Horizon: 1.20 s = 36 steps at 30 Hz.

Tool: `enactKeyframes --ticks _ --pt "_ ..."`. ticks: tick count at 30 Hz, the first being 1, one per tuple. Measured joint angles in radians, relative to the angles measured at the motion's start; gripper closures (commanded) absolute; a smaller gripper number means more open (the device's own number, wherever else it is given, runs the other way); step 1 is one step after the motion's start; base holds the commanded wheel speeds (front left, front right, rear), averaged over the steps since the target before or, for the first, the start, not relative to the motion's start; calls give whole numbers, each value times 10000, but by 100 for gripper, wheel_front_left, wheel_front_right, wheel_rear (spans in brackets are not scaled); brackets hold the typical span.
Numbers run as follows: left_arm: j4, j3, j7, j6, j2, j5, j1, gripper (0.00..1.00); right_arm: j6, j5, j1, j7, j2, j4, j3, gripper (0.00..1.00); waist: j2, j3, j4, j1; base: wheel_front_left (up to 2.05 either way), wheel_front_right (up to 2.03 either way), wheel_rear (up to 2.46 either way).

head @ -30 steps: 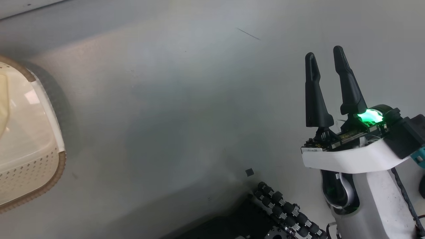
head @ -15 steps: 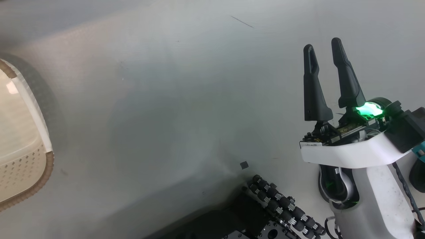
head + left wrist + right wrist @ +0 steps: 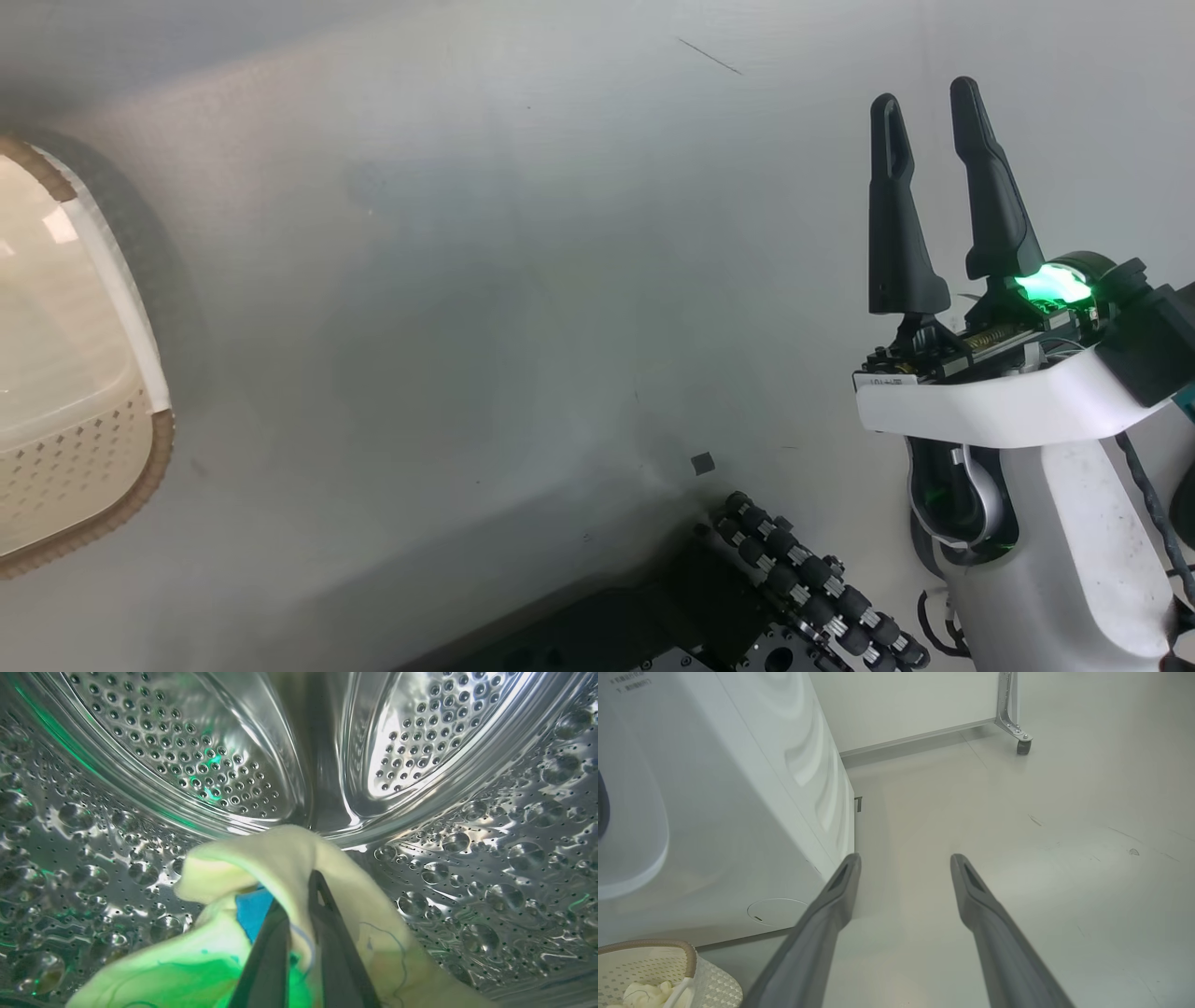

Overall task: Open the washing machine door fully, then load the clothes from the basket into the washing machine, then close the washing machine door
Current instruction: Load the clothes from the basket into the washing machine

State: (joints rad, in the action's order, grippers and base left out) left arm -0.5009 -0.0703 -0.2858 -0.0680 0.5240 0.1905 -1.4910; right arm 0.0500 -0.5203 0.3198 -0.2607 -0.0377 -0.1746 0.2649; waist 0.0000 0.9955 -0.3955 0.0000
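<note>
Inside the drum (image 3: 467, 858), left end effector (image 3: 299, 891) pinches clothes (image 3: 280, 858).

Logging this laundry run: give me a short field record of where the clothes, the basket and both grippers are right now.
left gripper: shut on cream cloth, inside steel drum
right gripper: open, holding nothing, above floor
basket: on floor at robot's left, more pale fabric inside
washing machine: beside basket
</note>
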Motion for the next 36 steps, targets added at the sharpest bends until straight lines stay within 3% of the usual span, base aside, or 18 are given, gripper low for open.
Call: enactKeyframes --ticks 3,4,5,6,16,33,36 --pt "-180 12 15 -81 -58 119 7 100 2 0 12 0 -2 98 -25 0 0 -74 98 0 0 0 0" --pt "-240 6 109 -82 -48 117 15 67 4 0 18 0 -2 140 -27 0 0 -112 125 0 0 0 0" --pt "-286 -2 228 -82 -36 117 34 67 4 0 27 0 -2 174 -27 0 0 -155 149 0 0 0 0" --pt "-326 -8 359 -88 -25 115 63 1 4 0 47 0 -2 207 -25 0 0 -204 171 0 0 0 0" --pt "-554 -332 1979 -88 -109 217 1198 0 12 221 254 0 -10 497 -291 0 0 -902 311 0 0 0 0" --pt "-132 -642 5382 -151 -1860 738 5300 0 -6 1469 -315 0 -23 1078 -1262 0 0 -2568 962 -1 0 0 0" --pt "167 -617 5524 -56 -2288 742 6020 0 4 1687 -475 0 -21 1170 -1289 0 0 -2849 1194 -1 0 0 0"
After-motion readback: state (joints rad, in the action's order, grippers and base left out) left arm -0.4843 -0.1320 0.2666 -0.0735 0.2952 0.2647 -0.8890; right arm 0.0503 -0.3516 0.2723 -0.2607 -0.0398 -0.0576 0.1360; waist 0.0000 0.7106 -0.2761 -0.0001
